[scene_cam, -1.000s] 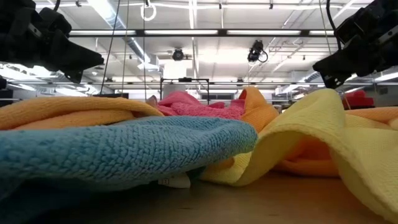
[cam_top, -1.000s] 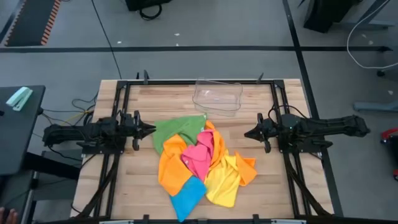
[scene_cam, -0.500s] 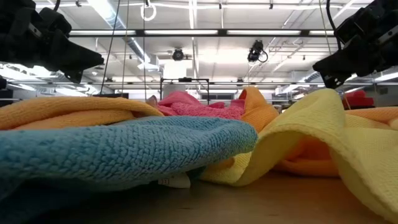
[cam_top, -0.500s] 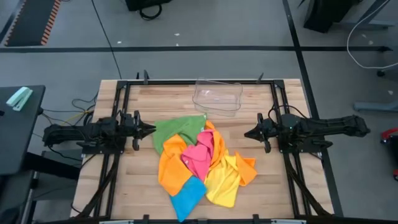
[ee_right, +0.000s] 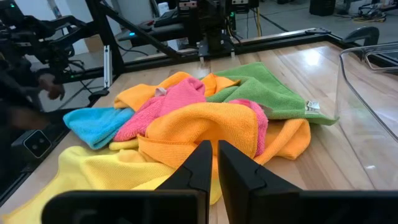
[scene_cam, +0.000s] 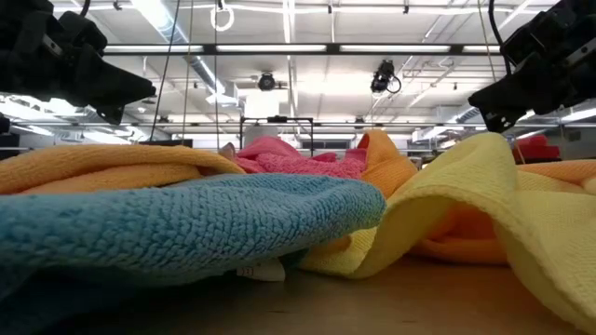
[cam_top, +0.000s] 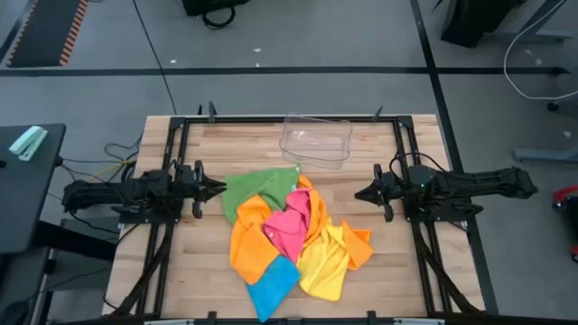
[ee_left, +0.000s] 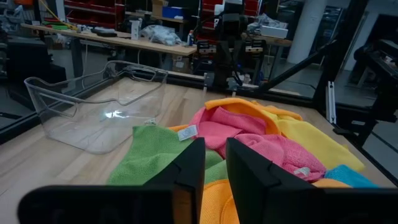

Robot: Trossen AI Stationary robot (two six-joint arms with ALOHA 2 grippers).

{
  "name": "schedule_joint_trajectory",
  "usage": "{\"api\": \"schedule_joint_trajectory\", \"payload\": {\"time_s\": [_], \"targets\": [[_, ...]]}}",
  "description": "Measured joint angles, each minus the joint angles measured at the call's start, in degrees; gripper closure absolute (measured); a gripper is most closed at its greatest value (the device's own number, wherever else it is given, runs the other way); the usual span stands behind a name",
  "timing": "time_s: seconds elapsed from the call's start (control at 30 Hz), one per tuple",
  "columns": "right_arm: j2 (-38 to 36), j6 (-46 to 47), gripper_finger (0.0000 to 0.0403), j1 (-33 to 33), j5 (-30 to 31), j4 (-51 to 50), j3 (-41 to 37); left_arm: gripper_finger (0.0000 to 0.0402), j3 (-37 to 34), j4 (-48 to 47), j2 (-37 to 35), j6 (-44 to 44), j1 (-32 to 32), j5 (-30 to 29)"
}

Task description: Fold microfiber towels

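Waiting at the middle left of the high view, the left gripper (cam_top: pixel 217 188) hangs just beside the green towel (cam_top: pixel 257 188). Its two fingers sit close together with only a thin gap, and they hold nothing. The towels lie in one messy heap in the middle of the wooden table (cam_top: pixel 190 257). The orange towel (cam_top: pixel 248 239) is under the pink towel (cam_top: pixel 289 224), the blue towel (cam_top: pixel 273 284) pokes out at the bottom, and the yellow towel (cam_top: pixel 327 262) lies to its right. A clear plastic tray (cam_top: pixel 316 137) stands just above the heap. At the middle right, the right gripper (cam_top: pixel 363 193) hangs near the heap with its fingers nearly shut, also empty. No towel is folded yet. Because the towels lie on top of each other, a grab could catch two at once and drag the whole heap. A pull upward in the picture could bump the tray.
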Motion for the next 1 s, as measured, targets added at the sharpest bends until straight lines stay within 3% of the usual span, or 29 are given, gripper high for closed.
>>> {"api": "schedule_joint_trajectory", "payload": {"time_s": [0.7,0.9,1.0], "targets": [[0.00,0.00,0.0368,0.02,0.00,-0.02,0.00,0.0335,-0.02,0.02,0.01,0.00,0.00,0.00],[0.02,-7.49,0.0368,-0.01,1.81,0.29,0.00,0.0329,0.00,0.00,0.01,0.02,0.00,-0.01],[-0.01,-2.49,0.0368,0.00,1.89,0.67,0.00,0.0326,0.00,0.02,0.00,0.00,0.00,0.00]]}}
